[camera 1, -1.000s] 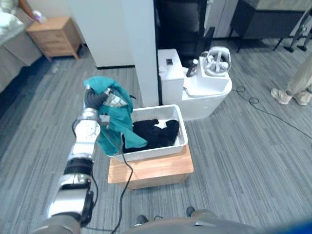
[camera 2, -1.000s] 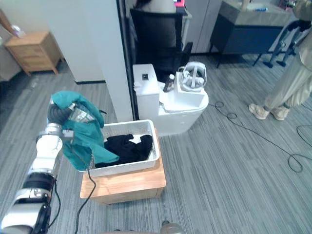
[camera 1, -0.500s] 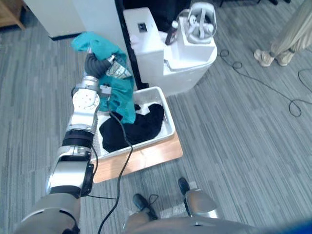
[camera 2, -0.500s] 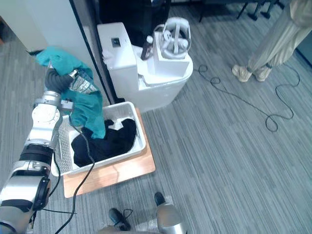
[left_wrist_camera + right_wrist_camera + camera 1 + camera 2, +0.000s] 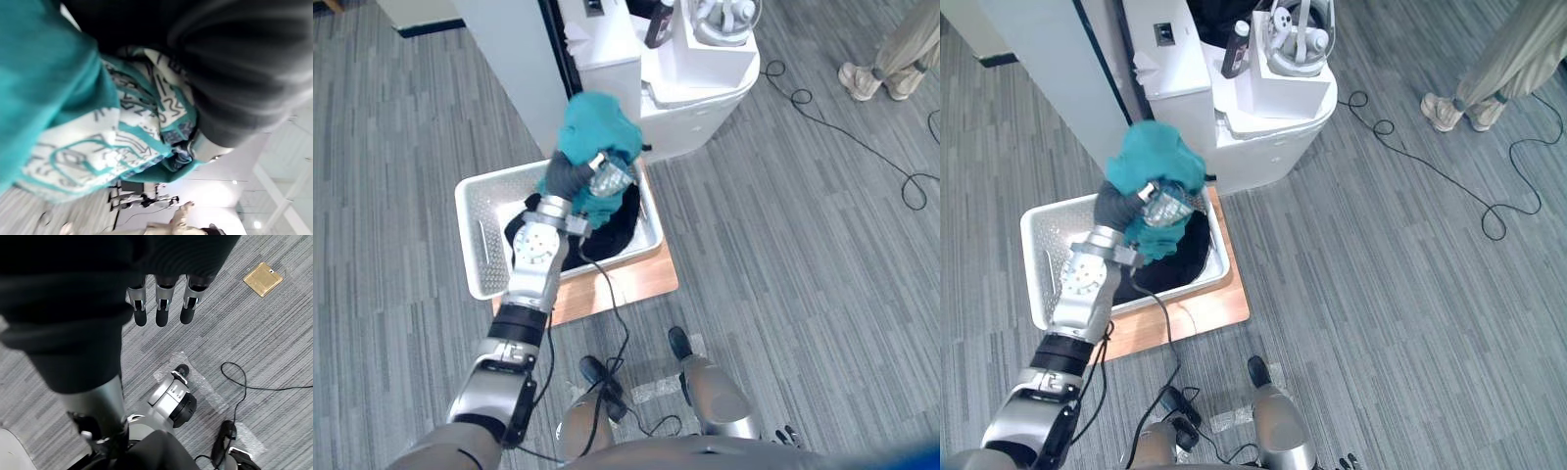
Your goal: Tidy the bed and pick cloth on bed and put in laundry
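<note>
Holding the teal cloth [image 5: 599, 127] clenched in my left hand [image 5: 568, 178] above the basket [image 5: 475, 230]. Next move, by my judgement: lower, open fingers, drop it in. My right hand [image 5: 161, 308] hangs relaxed.

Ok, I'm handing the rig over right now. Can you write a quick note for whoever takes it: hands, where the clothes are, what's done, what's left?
Left hand: shut on the teal cloth, held up over the white basket.
Right hand: open, fingers straight, holding nothing, hanging over the floor.
The basket sits on a wooden stand, and a black cloth already lies in it.
Done: teal cloth picked up and brought over the basket.
Left: lower the cloth and let go so it drops into the basket. Whether the bed is tidy cannot be judged from here.
</note>
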You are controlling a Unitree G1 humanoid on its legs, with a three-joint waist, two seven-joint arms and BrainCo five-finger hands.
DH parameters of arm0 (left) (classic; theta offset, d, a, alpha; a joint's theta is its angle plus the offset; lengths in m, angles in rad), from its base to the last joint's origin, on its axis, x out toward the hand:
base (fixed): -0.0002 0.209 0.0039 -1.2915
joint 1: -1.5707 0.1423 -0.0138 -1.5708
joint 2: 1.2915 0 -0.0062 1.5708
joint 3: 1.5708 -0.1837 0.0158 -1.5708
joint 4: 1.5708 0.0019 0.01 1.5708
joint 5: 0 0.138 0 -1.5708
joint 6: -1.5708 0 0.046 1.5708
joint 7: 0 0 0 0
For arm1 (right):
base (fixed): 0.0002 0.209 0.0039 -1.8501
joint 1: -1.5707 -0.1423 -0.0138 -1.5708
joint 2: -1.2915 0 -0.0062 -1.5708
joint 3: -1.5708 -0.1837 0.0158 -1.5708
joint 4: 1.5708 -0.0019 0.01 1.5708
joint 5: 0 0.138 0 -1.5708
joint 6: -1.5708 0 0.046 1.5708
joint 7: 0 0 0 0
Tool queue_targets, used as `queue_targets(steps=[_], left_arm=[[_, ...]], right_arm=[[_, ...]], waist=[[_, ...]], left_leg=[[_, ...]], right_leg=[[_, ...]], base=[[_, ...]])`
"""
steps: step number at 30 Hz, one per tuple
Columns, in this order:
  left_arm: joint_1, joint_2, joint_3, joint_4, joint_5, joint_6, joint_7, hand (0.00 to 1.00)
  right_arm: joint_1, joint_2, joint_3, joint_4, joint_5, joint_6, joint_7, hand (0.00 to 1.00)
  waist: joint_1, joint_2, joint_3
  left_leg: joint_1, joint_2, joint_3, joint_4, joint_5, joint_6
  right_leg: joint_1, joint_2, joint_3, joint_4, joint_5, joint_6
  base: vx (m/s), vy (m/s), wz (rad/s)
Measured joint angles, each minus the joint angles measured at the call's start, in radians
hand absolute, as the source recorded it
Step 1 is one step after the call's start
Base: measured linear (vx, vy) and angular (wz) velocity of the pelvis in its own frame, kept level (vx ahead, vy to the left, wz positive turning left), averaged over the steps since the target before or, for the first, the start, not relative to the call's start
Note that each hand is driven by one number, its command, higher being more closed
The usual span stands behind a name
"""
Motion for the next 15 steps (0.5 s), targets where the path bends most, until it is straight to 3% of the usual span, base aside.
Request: queue_targets(steps=[6, 10, 15], left_arm=[[0.125, -0.002, -0.067, 0.017, 0.011, 0.039, 0.034, 1.00], [0.135, 0.006, -0.064, 0.092, 0.047, 0.049, 0.109, 1.00], [0.069, 0.060, -0.035, 0.190, 0.125, 0.053, 0.218, 1.00]], right_arm=[[-0.046, -0.036, 0.053, 0.017, 0.006, 0.042, -0.011, 0.00], [-0.088, -0.054, 0.080, 0.015, 0.006, 0.049, -0.015, 0.00], [-0.116, -0.052, 0.101, 0.009, 0.006, 0.045, -0.008, 0.00]], waist=[[0.000, 0.007, 0.010], [-0.002, 0.020, 0.023], [0.001, 0.016, 0.035]], left_leg=[[-0.038, -0.023, -0.019, -0.003, 0.030, 0.018], [-0.059, -0.030, -0.041, -0.009, 0.049, 0.026], [-0.077, -0.038, -0.044, -0.064, 0.091, 0.023]], right_leg=[[-0.012, -0.028, -0.031, -0.037, 0.000, 0.000], [-0.018, -0.036, -0.058, -0.051, 0.007, -0.004], [-0.041, -0.036, -0.079, -0.075, 0.027, -0.003]], base=[[-0.07, -0.038, 0.10], [-0.09, -0.039, 0.15], [-0.06, -0.036, 0.09]])
